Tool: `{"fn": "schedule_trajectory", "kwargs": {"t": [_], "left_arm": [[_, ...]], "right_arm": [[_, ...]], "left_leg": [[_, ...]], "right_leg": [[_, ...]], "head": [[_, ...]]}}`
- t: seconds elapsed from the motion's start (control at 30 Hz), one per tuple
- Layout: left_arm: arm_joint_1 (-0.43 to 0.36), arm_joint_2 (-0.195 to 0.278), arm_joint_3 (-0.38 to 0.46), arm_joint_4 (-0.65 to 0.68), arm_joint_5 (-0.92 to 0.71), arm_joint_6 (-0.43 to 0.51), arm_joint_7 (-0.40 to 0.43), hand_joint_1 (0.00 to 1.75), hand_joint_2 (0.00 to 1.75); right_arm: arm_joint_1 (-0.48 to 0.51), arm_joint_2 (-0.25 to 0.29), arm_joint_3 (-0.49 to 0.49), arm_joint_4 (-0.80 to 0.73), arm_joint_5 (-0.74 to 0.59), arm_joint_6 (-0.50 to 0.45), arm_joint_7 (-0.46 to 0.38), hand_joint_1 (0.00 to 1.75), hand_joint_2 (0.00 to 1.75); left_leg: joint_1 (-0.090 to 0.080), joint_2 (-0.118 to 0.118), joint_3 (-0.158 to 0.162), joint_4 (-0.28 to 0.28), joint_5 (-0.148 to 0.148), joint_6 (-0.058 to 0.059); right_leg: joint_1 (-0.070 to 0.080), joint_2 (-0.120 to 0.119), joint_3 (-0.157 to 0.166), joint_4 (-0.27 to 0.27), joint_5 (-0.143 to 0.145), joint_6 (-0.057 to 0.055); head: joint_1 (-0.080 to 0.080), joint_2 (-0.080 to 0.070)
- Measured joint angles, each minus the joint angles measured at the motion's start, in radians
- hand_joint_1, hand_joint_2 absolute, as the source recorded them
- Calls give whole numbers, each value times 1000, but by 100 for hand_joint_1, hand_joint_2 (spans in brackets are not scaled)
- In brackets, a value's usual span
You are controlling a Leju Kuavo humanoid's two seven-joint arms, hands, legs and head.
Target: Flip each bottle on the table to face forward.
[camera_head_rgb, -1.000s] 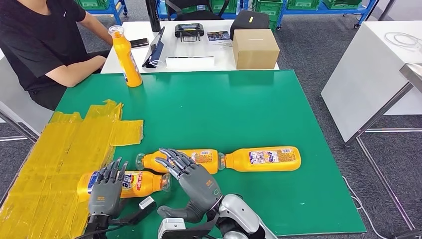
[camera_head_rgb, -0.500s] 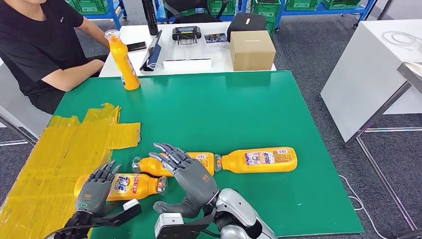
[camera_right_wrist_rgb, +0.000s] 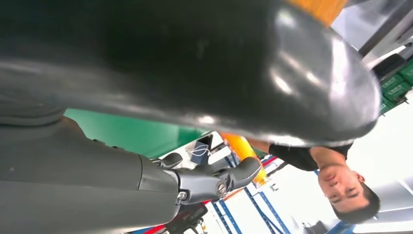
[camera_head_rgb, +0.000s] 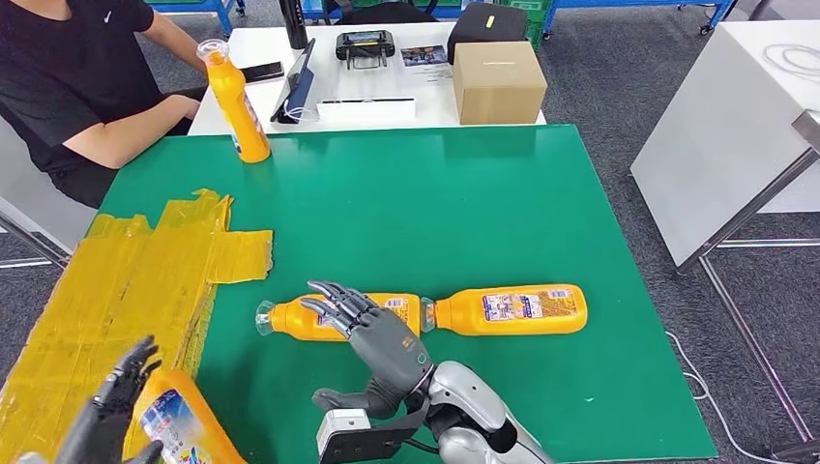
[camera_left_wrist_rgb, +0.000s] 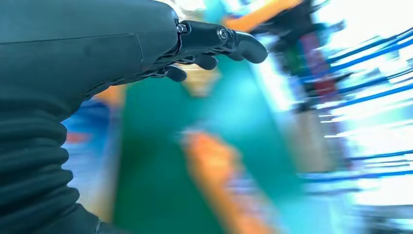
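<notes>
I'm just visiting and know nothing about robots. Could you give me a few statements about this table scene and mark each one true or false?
1. Two orange bottles lie on their sides on the green table. True: the middle bottle and the right-hand bottle lie end to end.
2. The upright bottle stands at the table's far edge near a person. True.
3. The right hand grips the right-hand bottle. False: it hovers with fingers spread over the middle bottle.
4. The left hand has nothing near it. False: it holds a lifted bottle at the near left corner.
5. The yellow tape covers the table's right side. False: it covers the left side.
</notes>
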Motion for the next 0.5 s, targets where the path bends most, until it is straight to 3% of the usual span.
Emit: {"fn": "schedule_trajectory", "kwargs": {"t": [0.1, 0.2, 0.33, 0.5], "left_arm": [[-62, -109, 157, -35, 101, -244, -2, 0, 0], [-117, -201, 306, -43, 124, -395, -2, 0, 0], [-159, -275, 428, -43, 128, -473, -2, 0, 0], [-183, -325, 501, -43, 130, -506, -2, 0, 0]], "right_arm": [[5, -1, 0, 0, 9, 0, 2, 0, 0], [9, -1, 0, 0, 14, 0, 4, 0, 0], [16, -1, 0, 0, 21, 0, 7, 0, 0], [23, -2, 0, 0, 28, 0, 8, 0, 0]], "left_leg": [[0, 0, 0, 0, 0, 1], [0, 0, 0, 0, 1, 1], [0, 0, 0, 1, 1, 1], [0, 0, -1, 1, 1, 1]], "right_leg": [[0, 0, 0, 0, 1, 1], [-1, 1, 0, 0, 1, 1], [-1, 1, -1, 0, 1, 1], [-1, 1, -1, 0, 1, 1]], "head": [[0, 0], [0, 0], [0, 0], [0, 0]]}}
